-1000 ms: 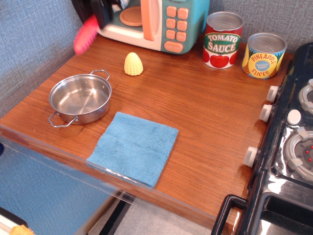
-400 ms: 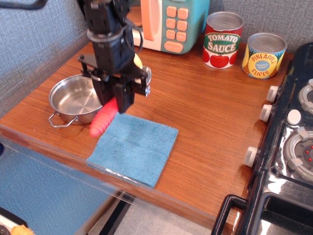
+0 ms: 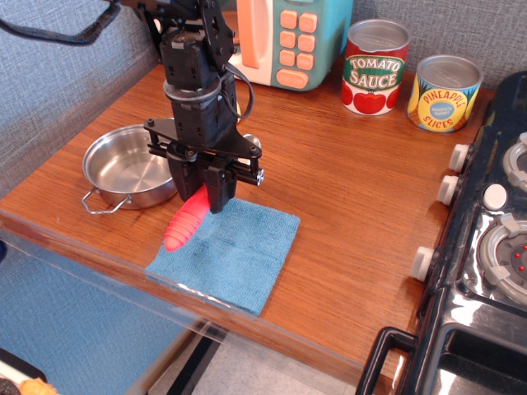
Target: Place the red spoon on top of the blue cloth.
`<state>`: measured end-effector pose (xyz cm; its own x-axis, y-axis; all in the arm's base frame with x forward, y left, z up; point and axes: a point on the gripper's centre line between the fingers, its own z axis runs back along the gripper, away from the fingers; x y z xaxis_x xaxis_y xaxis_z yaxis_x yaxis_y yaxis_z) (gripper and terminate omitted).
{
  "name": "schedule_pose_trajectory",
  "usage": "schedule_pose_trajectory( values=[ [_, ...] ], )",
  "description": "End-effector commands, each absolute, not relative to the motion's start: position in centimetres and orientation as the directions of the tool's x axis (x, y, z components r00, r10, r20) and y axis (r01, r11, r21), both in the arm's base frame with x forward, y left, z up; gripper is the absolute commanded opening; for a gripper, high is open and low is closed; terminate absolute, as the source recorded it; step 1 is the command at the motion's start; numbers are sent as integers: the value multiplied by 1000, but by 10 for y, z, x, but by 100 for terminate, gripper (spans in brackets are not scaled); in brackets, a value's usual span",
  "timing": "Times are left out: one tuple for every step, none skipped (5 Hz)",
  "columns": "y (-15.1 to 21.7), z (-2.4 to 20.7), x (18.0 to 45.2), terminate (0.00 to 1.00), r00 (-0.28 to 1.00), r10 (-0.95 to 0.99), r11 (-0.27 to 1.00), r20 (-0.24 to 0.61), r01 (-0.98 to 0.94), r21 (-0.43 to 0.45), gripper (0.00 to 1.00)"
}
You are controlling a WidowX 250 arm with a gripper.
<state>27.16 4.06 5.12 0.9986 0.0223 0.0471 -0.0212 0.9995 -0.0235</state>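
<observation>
The blue cloth [image 3: 235,255] lies flat near the table's front edge. My gripper [image 3: 202,191] hangs over the cloth's far left corner, shut on the red spoon [image 3: 184,220]. The spoon's ribbed red-pink handle shows, slanting down to the left with its tip over the cloth's left edge. The spoon's silver bowl is partly hidden behind the gripper. I cannot tell whether the handle tip touches the cloth.
A small steel pot [image 3: 132,167] stands just left of the gripper. A toy microwave [image 3: 280,37], a tomato sauce can [image 3: 375,67] and a pineapple can [image 3: 445,93] stand at the back. A toy stove [image 3: 486,239] fills the right side.
My gripper has come from the back left, down and forward-right, carrying the spoon to the cloth's far left corner. It now hides the yellow corn piece.
</observation>
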Motion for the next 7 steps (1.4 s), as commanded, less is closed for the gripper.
schedule_pose_trajectory(
  values=[
    [35, 58, 262, 0, 998, -18, 999, 56, 20, -27, 100],
    [34, 57, 262, 0, 998, -20, 999, 55, 22, -25, 100],
    [38, 76, 256, 0, 995, -28, 999, 95, 30, -22, 100],
    [50, 107, 247, 0, 986, -24, 999, 168, 32, -44, 100],
    [54, 107, 247, 0, 987, -23, 998, 162, 33, -56, 100],
    [55, 103, 250, 0, 988, -18, 1000, 151, 21, -19, 100],
    [55, 103, 250, 0, 988, -18, 1000, 151, 21, -19, 100]
  ],
)
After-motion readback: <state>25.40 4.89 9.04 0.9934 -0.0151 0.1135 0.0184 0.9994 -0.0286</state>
